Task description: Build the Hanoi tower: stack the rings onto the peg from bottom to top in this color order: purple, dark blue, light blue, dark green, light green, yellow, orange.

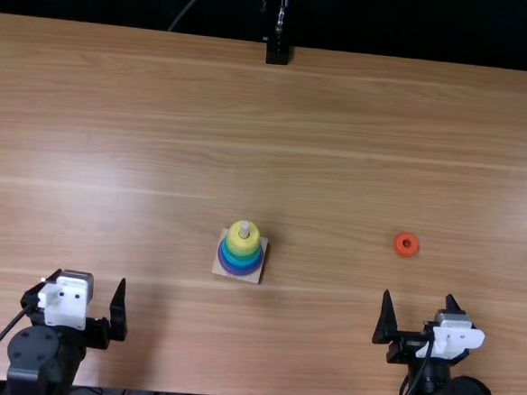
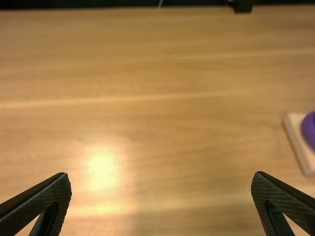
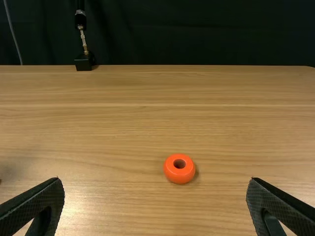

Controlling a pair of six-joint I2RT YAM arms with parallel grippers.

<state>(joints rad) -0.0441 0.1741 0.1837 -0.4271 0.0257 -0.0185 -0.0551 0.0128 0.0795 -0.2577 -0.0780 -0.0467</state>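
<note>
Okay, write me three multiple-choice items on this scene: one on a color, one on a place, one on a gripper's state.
1. What color is the top ring on the peg?
A) Purple
B) Dark blue
C) Yellow

2. Where is the orange ring?
A) On the peg
B) On the table, to the right of the peg
C) On the table, to the left of the peg

3. What is the state of the right gripper?
A) Open, holding nothing
B) Shut on a ring
C) Shut, holding nothing

Key:
1. C: the top view shows yellow uppermost around the peg.
2. B: the top view shows it lying by itself on the wood, right of the peg.
3. A: its wrist view shows the fingers wide apart, with the orange ring lying beyond them.
</note>
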